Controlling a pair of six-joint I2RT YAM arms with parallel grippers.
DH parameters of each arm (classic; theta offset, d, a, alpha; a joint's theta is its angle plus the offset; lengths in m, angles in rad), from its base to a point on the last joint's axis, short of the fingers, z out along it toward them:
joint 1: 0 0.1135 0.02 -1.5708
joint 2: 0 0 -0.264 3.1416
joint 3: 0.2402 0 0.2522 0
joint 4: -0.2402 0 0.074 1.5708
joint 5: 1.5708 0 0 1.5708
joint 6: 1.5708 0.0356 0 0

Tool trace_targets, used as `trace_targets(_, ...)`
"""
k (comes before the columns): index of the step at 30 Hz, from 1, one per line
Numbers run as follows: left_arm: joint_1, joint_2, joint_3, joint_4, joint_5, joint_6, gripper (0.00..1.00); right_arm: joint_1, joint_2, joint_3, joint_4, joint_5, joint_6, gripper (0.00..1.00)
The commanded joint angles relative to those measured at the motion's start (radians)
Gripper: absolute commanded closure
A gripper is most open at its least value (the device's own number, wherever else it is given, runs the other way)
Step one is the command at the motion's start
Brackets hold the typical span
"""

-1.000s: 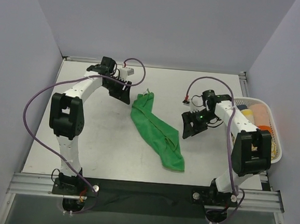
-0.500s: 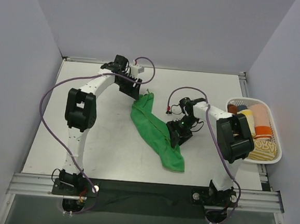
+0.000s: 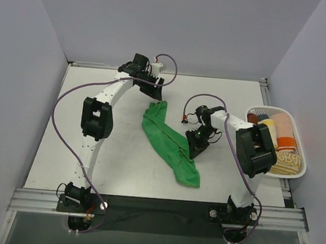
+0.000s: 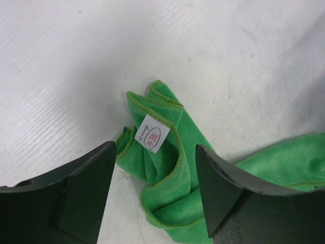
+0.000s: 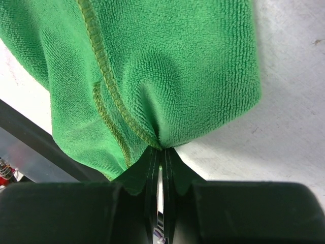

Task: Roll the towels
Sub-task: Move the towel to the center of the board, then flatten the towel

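Note:
A bright green towel [image 3: 167, 142] lies crumpled in a long diagonal strip on the table. Its far end, with a small white tag [image 4: 153, 133], sits folded between the fingers of my left gripper [image 4: 156, 147], which stands open just above it. In the top view the left gripper [image 3: 154, 92] hovers at that far end. My right gripper [image 5: 161, 148] is shut on a pinch of the towel [image 5: 167, 66] at its right edge, seen in the top view about halfway down the strip [image 3: 194, 151].
A white slatted basket [image 3: 294, 172] stands at the table's right edge, holding several rolled cloths, one of them pale yellow [image 3: 268, 129]. The side walls stand close on both sides.
The left arm swung right to the towel's far end and its jaws widened. The right gripper moved left to the towel's edge and shut on it.

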Motion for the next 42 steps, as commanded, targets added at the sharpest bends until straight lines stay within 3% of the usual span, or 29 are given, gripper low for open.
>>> trace_targets(1, -0.027, 0.055, 0.075, 0.024, -0.019, -0.037, 0.25, 0.000, -0.057, 0.000, -0.046, 0.001, -0.004, 1.00)
trace_targets(6, -0.051, 0.103, 0.133, 0.024, -0.133, -0.070, 0.25, 0.000, -0.088, -0.020, -0.046, 0.006, -0.013, 1.00)
trace_targets(10, -0.050, 0.141, 0.177, 0.026, -0.179, -0.106, 0.36, -0.002, -0.109, -0.038, -0.047, 0.009, -0.019, 1.00)
trace_targets(11, -0.047, 0.145, 0.185, 0.030, -0.179, -0.114, 0.47, -0.002, -0.112, -0.043, -0.047, 0.015, -0.021, 1.00)
trace_targets(15, -0.015, 0.129, 0.205, 0.055, -0.151, -0.171, 0.73, -0.011, -0.129, -0.038, -0.061, 0.055, -0.044, 1.00)
trace_targets(21, 0.074, 0.013, 0.153, 0.064, -0.070, -0.220, 1.00, -0.089, -0.146, 0.071, -0.139, 0.104, -0.110, 1.00)
trace_targets(28, 0.224, -0.203, -0.032, 0.062, -0.072, -0.252, 1.00, -0.210, -0.148, 0.270, -0.227, 0.151, -0.213, 1.00)
trace_targets(38, 0.378, -0.450, -0.482, 0.072, -0.104, -0.219, 1.00, -0.207, -0.088, 0.302, -0.336, 0.196, -0.345, 1.00)
trace_targets(42, 0.381, -0.538, -0.644, 0.085, -0.088, -0.211, 1.00, -0.155, -0.060, 0.307, -0.357, 0.173, -0.354, 0.97)
